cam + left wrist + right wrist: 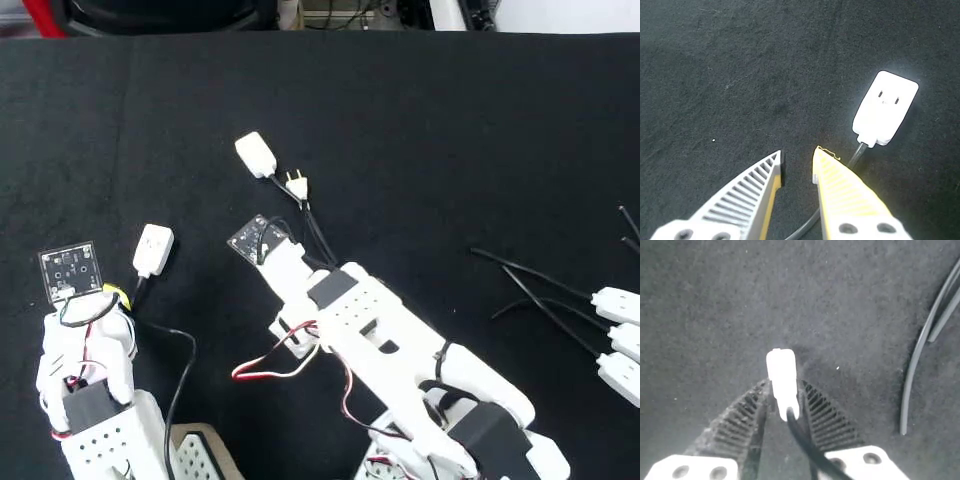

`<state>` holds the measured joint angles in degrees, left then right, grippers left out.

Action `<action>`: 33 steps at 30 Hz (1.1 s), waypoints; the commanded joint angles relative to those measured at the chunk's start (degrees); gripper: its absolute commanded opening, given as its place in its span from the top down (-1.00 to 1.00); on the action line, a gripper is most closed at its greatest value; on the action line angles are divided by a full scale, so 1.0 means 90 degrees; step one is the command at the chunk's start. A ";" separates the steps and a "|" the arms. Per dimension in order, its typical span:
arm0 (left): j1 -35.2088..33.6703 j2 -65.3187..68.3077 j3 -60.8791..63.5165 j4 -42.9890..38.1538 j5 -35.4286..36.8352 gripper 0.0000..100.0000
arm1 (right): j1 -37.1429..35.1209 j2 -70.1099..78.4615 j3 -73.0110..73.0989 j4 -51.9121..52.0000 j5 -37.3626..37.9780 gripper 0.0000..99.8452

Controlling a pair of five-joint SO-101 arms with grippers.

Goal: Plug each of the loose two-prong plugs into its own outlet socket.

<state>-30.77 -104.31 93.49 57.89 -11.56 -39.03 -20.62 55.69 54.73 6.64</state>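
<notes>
Right gripper [784, 385]: ridged fingers closed, apparently clamping a smooth white oblong plug [781, 371] between them. Left gripper [797, 151]: ribbed jaws slightly parted, empty; rectangular two-slot outlet socket [885, 107] lies just ahead on black felt cloth [740, 75]

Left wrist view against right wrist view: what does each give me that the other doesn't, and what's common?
Left wrist: the open left tool, short of a white outlet socket with its two slots showing. Right wrist: the right tool shut on a white plug, thin dark cables lying off to one side. Both: the black table cover.
</notes>
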 commanded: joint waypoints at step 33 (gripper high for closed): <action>-0.0571 0.0400 -0.2261 0.0889 -0.0049 0.69 | 0.2413 -0.1001 -0.0884 0.0371 -0.0440 0.98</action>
<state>-35.25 -103.60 82.59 64.75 -11.65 -20.48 -31.52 52.00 60.18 3.65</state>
